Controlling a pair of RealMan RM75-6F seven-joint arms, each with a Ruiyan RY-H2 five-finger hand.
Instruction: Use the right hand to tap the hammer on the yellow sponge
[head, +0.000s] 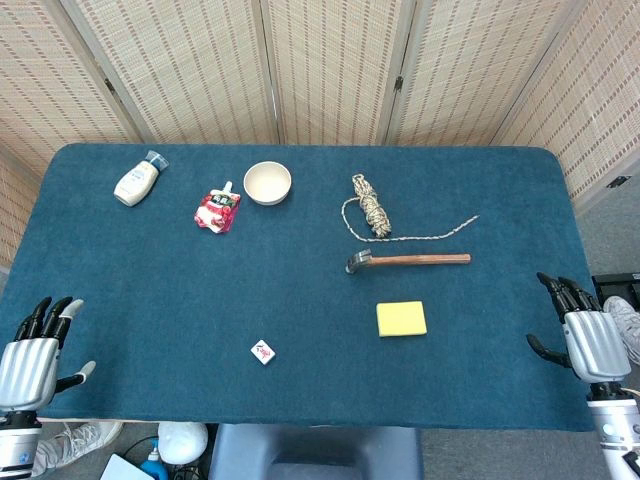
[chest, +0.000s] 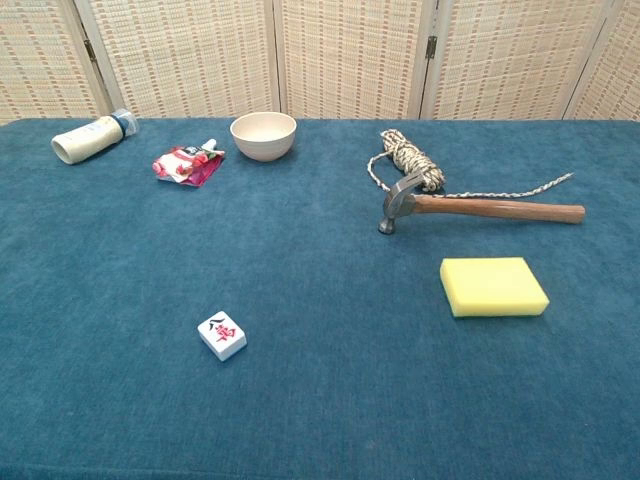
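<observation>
I see my right hand (head: 590, 340) empty, fingers apparently spread, well apart from the wooden-handled steel hammer (head: 410, 260) lying beside the yellow rectangular sponge (head: 401, 318).

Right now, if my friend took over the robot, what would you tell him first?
Left hand: open, holds nothing, at the near left edge of the table.
Right hand: open, holds nothing, at the near right edge.
Hammer: lies flat right of the table's middle, metal head to the left, wooden handle pointing right toward the right hand. A rope lies just behind it.
Yellow sponge: lies flat just in front of the hammer, not touching it.
Done: nothing yet; the hammer is untouched.
Left: the right hand must reach the handle, grip it, lift the hammer and tap it on the sponge.
</observation>
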